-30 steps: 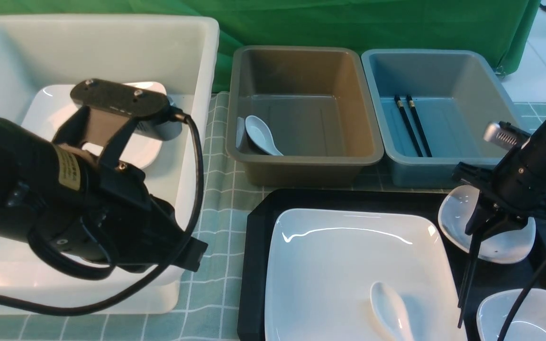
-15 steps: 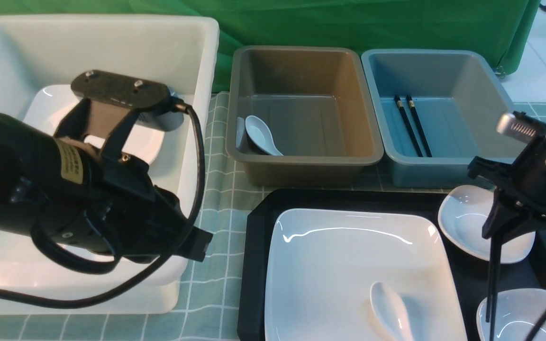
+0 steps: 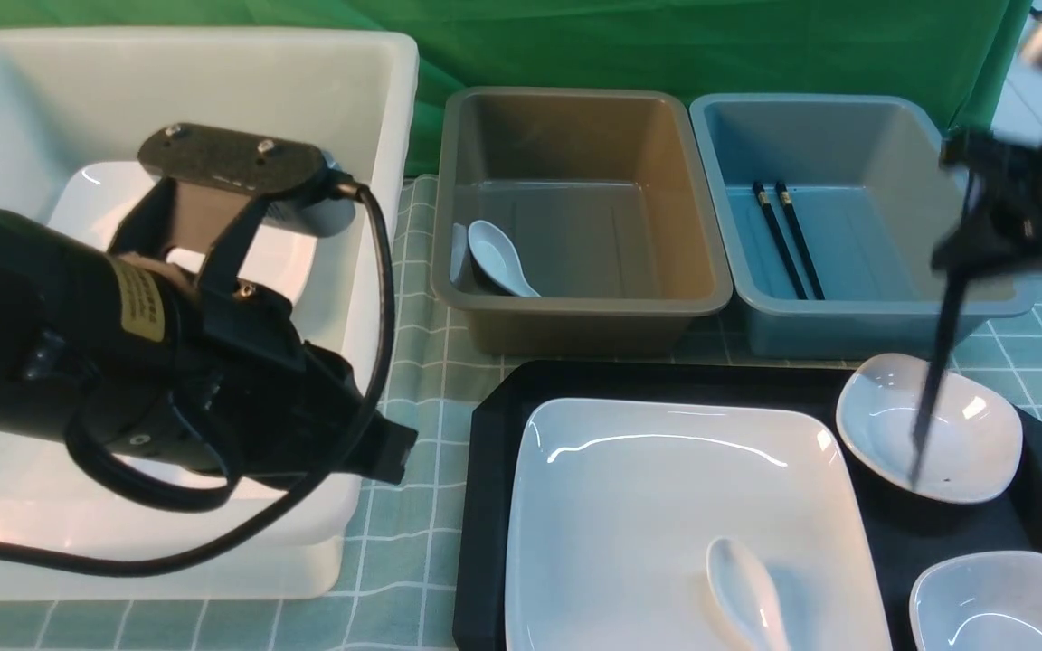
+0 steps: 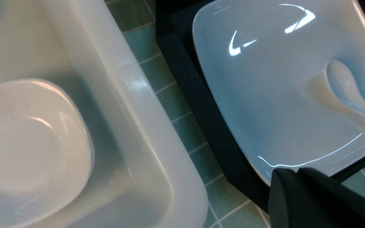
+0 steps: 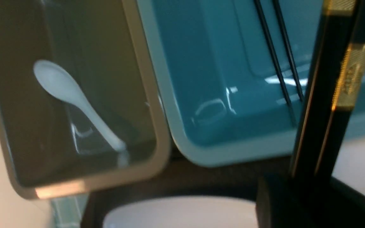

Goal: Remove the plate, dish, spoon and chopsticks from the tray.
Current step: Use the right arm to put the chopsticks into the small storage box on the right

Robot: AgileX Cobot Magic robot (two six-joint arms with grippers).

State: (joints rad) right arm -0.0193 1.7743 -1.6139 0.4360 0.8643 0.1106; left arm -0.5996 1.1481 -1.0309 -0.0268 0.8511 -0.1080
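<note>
We see the right gripper (image 3: 973,249) pinching the chopsticks (image 3: 934,389) by the top; they dangle over the tray's (image 3: 489,470) far right corner. Their low tips could snag the blue bin's (image 3: 847,330) near wall and slip free. Plate (image 3: 666,506) and spoon (image 3: 747,597) sit on the tray. Left gripper (image 3: 390,452) closed, empty.

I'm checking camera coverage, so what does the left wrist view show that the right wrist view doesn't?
Only the left wrist view: a small dish in the white bin, and the spoon lying on the plate. Only the right wrist view: another spoon in the brown bin, a loose pair in the blue bin, and the chopsticks clamped in the right pincer. Both: the black tray and, apparently, the plate's edge.
</note>
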